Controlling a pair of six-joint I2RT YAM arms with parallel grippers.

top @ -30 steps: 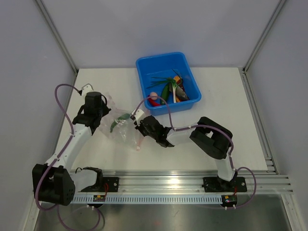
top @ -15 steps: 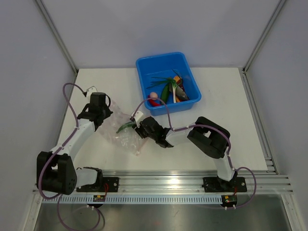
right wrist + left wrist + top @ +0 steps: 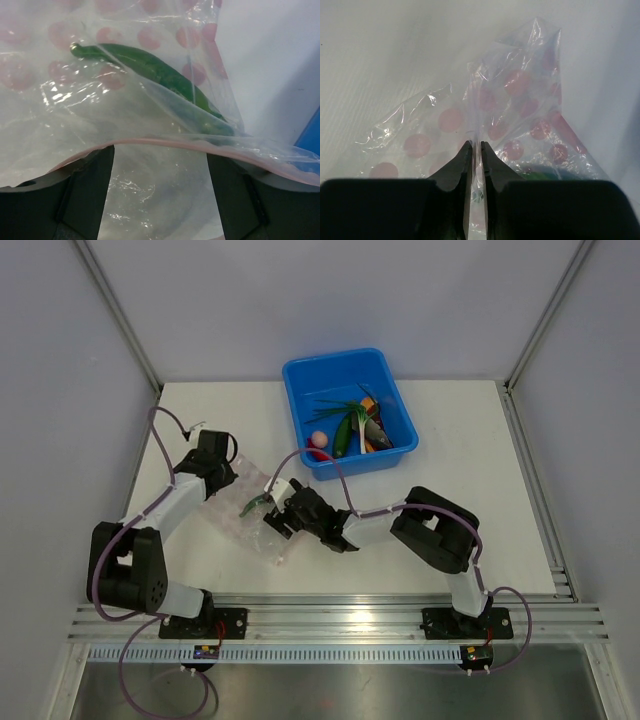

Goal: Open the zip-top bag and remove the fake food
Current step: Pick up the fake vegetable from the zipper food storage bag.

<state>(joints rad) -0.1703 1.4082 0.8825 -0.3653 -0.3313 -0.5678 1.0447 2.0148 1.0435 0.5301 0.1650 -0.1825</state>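
Observation:
The zip-top bag [image 3: 238, 522] lies crumpled on the white table, clear plastic with pink dots. My left gripper [image 3: 222, 478] is at its far left corner. In the left wrist view, the left gripper [image 3: 475, 145] is shut on a thin fold of the bag [image 3: 520, 100]. My right gripper [image 3: 272, 520] is at the bag's right side with its jaws wide open. In the right wrist view, the pinkish zip strip [image 3: 165, 142] arches across the right gripper [image 3: 160, 155]. A green chilli [image 3: 155, 70] lies inside the bag [image 3: 90, 105]. Other fake food [image 3: 357, 428] sits in the blue tub [image 3: 300, 380].
The blue tub stands at the back centre, just beyond the right gripper, with a pink egg [image 3: 319, 439] at its near left corner. Grey walls enclose the table on three sides. An aluminium rail [image 3: 400, 615] runs along the near edge by the arm bases.
The right gripper has opened wide and let go of the bag's mouth. The left arm has moved lower. The bag has shifted a little toward the front.

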